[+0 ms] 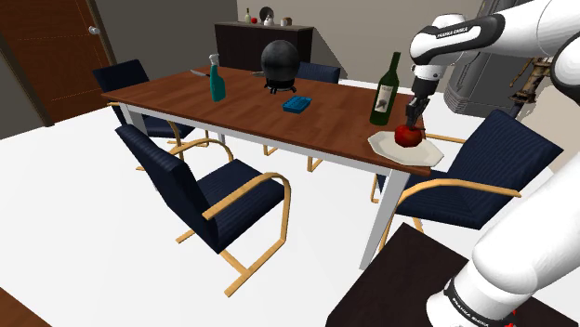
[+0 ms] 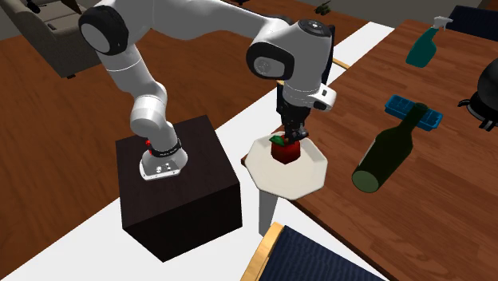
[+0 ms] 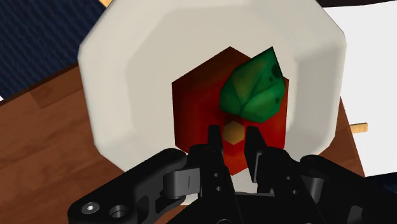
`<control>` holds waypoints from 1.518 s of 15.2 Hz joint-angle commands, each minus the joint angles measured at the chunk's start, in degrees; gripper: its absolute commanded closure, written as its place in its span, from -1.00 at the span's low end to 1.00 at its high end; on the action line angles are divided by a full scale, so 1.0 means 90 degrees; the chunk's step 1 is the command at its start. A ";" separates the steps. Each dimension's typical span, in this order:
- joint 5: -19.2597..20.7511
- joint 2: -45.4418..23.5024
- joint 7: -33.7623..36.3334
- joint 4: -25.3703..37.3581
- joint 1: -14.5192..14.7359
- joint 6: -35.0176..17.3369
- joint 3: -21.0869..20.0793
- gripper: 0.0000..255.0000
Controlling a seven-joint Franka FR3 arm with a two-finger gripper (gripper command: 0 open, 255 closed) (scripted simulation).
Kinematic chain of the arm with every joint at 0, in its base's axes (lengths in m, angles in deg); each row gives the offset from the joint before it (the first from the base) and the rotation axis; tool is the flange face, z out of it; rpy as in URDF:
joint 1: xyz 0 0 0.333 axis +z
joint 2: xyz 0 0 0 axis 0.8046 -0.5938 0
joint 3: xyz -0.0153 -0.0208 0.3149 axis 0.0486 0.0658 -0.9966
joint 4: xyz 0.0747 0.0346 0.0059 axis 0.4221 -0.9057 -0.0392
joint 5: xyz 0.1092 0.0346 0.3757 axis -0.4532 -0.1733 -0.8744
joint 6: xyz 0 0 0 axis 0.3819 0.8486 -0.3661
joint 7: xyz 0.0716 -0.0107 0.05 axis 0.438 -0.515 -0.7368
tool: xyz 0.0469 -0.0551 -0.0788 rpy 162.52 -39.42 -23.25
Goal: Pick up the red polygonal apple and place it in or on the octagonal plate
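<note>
A red faceted apple (image 3: 197, 121), topped by a green leaf and a tan stem stub, is seen upright at the centre of the plate (image 3: 127, 83). The white octagonal plate is laid flat at a corner of the wooden table (image 1: 251, 107), its rim carried slightly past the table's edge.

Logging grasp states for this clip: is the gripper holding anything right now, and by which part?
The red apple, pinched by the jaws at the brownish stem on its top, beside the green leaf.

Green bottle (image 1: 385, 93), teal spray bottle (image 1: 217, 82) and blue tray (image 1: 296, 104) share the table (image 1: 251, 113).
</note>
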 commanded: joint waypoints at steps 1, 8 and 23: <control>-0.0002 -0.0007 0.0001 -0.0161 -0.0001 -0.0173 0.0003 1.00; -0.0006 -0.0019 -0.0004 -0.0236 -0.0003 -0.0260 0.0006 1.00; 0.0005 0.0027 0.0007 0.0529 0.0009 0.0547 -0.0014 -1.00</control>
